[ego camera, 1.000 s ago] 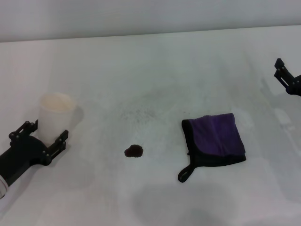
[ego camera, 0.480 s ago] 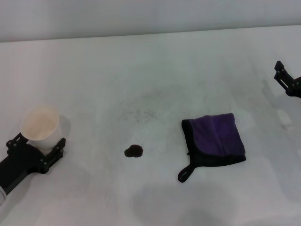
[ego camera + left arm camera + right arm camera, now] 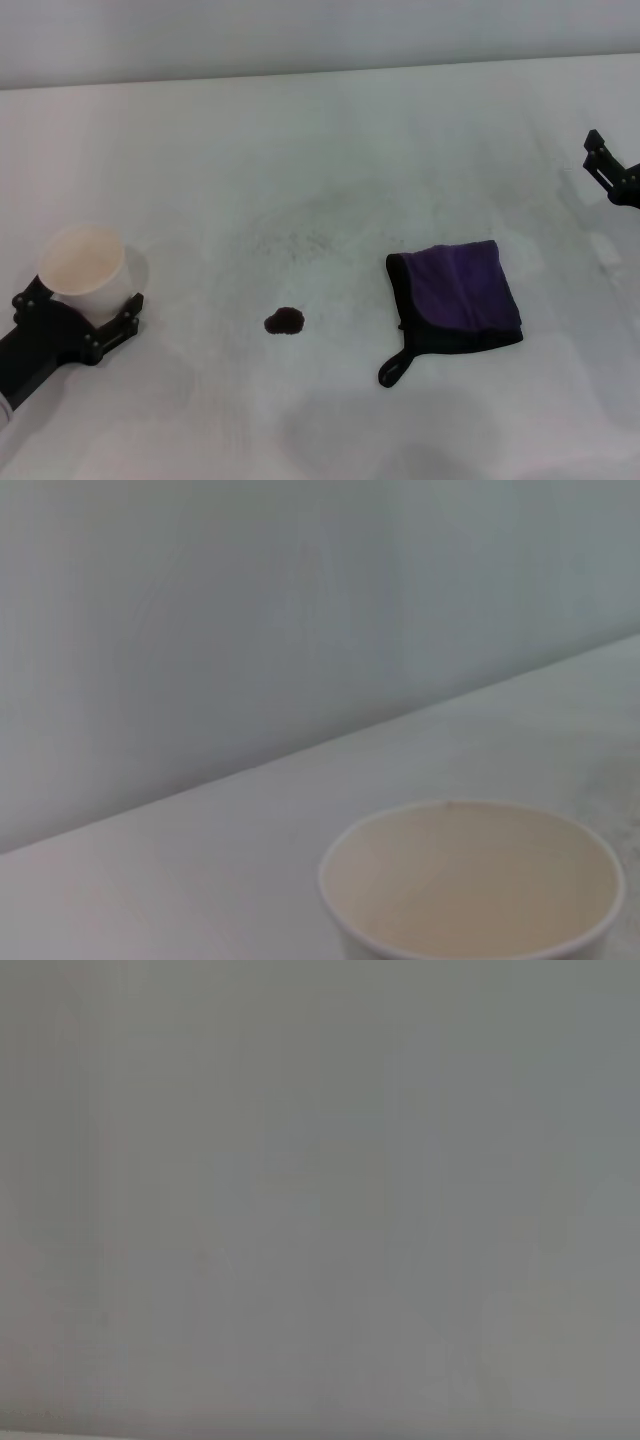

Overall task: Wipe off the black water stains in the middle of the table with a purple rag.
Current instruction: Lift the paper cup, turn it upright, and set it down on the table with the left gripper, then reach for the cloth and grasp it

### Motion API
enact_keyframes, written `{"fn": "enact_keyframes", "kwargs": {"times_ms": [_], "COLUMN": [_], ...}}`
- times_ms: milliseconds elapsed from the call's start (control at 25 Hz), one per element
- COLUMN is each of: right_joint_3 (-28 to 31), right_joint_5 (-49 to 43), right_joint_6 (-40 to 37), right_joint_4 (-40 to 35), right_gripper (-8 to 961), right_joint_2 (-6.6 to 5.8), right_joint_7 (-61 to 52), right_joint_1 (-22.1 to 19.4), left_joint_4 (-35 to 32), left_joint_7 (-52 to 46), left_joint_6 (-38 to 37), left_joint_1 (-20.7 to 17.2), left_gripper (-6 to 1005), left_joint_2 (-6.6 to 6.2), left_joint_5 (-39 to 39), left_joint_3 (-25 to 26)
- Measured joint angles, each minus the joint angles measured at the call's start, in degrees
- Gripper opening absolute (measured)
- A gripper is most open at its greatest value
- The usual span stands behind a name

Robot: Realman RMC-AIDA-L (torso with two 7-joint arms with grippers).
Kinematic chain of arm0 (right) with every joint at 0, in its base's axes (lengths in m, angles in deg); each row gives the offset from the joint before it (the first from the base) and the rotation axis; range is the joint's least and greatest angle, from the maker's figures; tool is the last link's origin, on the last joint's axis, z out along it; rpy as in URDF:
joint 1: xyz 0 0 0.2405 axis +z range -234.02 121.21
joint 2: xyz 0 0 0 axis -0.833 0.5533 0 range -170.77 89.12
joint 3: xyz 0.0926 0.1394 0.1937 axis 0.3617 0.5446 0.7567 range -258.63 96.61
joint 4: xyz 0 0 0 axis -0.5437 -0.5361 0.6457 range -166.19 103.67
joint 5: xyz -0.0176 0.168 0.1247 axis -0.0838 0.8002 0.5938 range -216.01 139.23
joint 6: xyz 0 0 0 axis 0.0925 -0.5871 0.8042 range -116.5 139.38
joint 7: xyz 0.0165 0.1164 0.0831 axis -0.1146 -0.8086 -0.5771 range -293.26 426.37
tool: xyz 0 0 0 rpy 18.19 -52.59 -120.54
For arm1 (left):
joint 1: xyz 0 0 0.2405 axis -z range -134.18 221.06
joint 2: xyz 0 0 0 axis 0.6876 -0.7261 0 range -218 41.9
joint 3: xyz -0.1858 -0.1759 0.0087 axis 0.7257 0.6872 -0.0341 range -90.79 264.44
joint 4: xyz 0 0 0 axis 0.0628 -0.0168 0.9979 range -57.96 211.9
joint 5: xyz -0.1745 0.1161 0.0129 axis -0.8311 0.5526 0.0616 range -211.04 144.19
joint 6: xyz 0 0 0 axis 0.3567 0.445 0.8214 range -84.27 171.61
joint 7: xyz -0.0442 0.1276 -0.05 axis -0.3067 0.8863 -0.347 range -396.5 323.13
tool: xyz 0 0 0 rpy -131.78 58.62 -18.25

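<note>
the rag (image 3: 458,296) lies flat on the table (image 3: 330,140) just right of the stain (image 3: 285,321), nearer our right gripper (image 3: 610,172), grip unreadable, while our left gripper (image 3: 75,325) opens around a cup (image 3: 83,264).

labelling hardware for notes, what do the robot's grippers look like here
Both are matte black. The left gripper has a chunky dark body with flat, bracket-like fingers dotted with small screws, and a pale band at the wrist. Only the black fingertips of the right gripper show. No cables or markings visible.

Even diffuse overhead light; soft faint shadows on table (image 3: 330,130); right wrist view featureless grey.
</note>
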Motion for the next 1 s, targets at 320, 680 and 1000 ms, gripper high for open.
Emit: {"fn": "enact_keyframes", "kwargs": {"times_ms": [320,680,1000], "right_joint_3": [0.09,0.09,0.11], "right_joint_5": [0.03,-0.01,-0.01], "right_joint_6": [-0.01,-0.09,-0.08], "right_joint_4": [0.00,0.06,0.56], "right_gripper": [850,850,849], "right_joint_2": [0.00,-0.09,-0.09], "right_joint_7": [0.14,0.26,0.11], "right_joint_1": [0.25,0.48,0.53], "left_joint_4": [-0.06,-0.22,-1.13], "left_joint_7": [0.66,0.68,-4.83], "left_joint_6": [1.39,4.35,4.32], "left_joint_1": [-1.87,-6.91,-8.87], "left_gripper": [894,892,892], "left_joint_2": [0.00,-0.16,-1.93], "left_joint_5": [0.09,-2.30,-8.64], "left_joint_3": [0.04,0.61,0.56]}}
